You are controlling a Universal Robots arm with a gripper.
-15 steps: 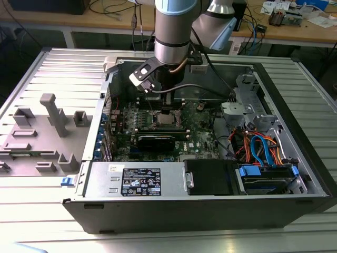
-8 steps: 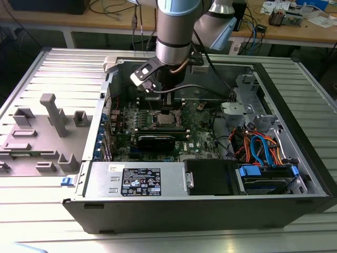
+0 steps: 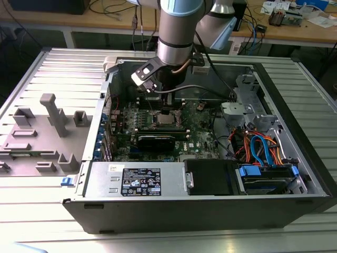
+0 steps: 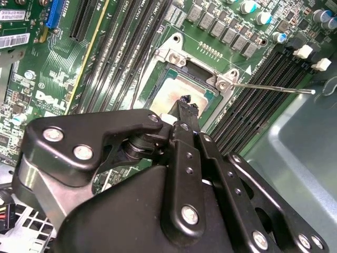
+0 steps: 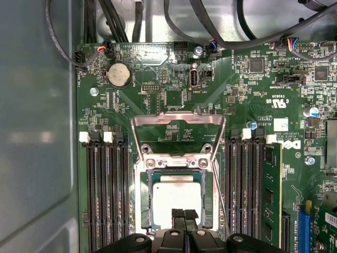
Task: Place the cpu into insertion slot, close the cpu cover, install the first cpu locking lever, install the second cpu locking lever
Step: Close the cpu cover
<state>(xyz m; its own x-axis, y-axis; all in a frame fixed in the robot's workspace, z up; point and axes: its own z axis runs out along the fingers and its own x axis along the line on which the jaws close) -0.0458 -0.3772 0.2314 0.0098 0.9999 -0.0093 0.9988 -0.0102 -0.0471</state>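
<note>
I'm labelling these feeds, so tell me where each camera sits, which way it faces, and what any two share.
Exterior view: off the arm, above the open case, looking down inside; the arm shows.
First wrist view: on the arm, facing straight onto the board; gripper tips show.
Second wrist view: on the arm, looking slantwise along the gripper linkage.
Both wrist views share the cpu and the gripper.

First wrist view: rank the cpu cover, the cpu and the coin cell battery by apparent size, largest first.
1. cpu cover, raised open.
2. cpu.
3. coin cell battery, clearly smallest.
</note>
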